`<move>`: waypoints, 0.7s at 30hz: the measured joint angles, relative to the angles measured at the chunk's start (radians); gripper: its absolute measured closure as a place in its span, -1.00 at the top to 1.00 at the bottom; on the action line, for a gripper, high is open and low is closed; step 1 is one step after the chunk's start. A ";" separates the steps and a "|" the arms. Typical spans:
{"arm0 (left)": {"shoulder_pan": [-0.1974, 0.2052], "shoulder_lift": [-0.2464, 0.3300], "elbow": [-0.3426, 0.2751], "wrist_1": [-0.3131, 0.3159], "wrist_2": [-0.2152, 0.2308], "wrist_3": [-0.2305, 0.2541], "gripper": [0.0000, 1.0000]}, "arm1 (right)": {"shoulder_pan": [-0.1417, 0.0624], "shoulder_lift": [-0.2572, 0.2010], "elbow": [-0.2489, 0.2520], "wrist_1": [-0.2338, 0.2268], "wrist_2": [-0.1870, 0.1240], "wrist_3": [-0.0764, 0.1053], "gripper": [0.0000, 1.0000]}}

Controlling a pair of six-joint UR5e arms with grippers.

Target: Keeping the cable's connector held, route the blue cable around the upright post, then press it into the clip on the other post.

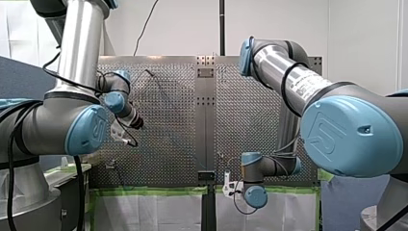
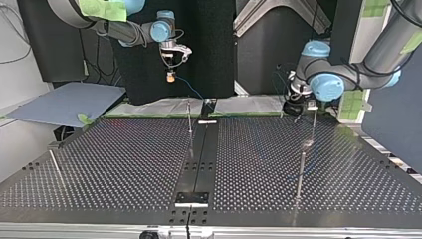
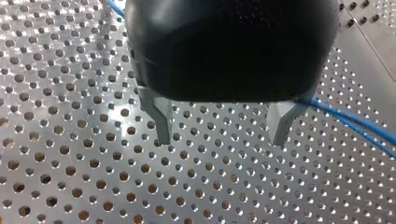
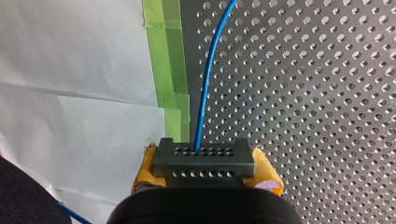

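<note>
Connector (image 4: 204, 161) sits clamped in right gripper (image 4: 205, 169), blue cable (image 4: 208, 70) trailing over perforated table (image 3: 70, 163); left gripper (image 3: 222, 139) hangs wide open, empty, beside the cable, so routing round post (image 2: 190, 122) and clipping apparently not yet done.

The table (image 3: 70, 163) is shiny perforated metal, the cable (image 4: 201, 112) glossy, the connector (image 4: 204, 161) matt.

L tool (image 3: 220, 140) open, metal fingers wide apart. R tool (image 4: 205, 173), prob. pointing down, yellow pads clamped on connector (image 4: 204, 157).
</note>
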 joint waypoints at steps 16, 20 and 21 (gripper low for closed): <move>-0.005 0.000 -0.094 0.067 -0.026 0.014 1.00 | 0.002 0.000 0.000 -0.001 0.000 -0.001 -1.00; -0.006 0.000 -0.109 0.078 -0.024 0.015 1.00 | 0.003 0.000 0.000 -0.001 -0.001 -0.001 -1.00; -0.007 0.001 -0.110 0.078 -0.020 0.016 1.00 | 0.003 0.000 0.000 -0.001 0.000 -0.002 -1.00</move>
